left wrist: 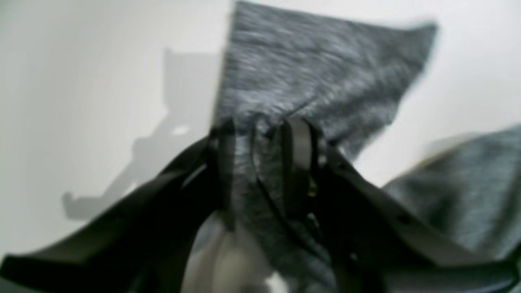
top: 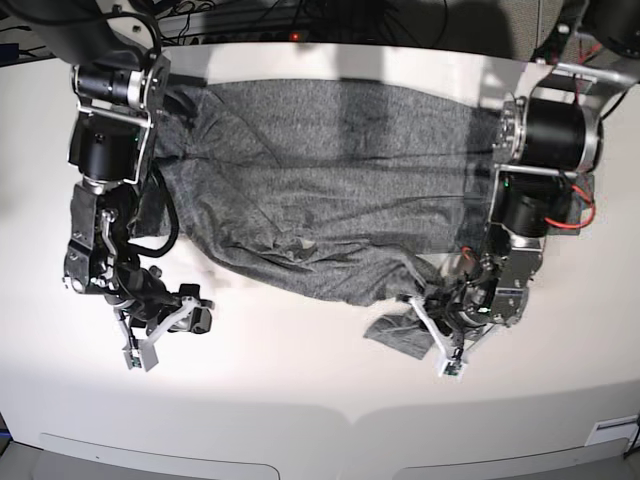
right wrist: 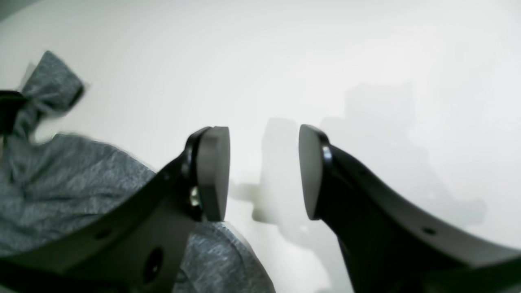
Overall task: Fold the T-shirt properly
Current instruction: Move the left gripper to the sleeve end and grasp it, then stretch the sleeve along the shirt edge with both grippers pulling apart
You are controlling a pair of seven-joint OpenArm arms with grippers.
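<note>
Left gripper (left wrist: 260, 134) is part open on a sleeve end of the T-shirt (top: 330, 190), which lies spread across the table (top: 300, 400) with its long axis running arm to arm, while right gripper (right wrist: 263, 173) hangs open, empty, just beside its near edge.

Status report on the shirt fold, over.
Left end effector part open on the T-shirt, at a bunched sleeve end. Right end effector open, empty, over bare table. T-shirt spread, rumpled, unfolded. Nothing in the way.
</note>
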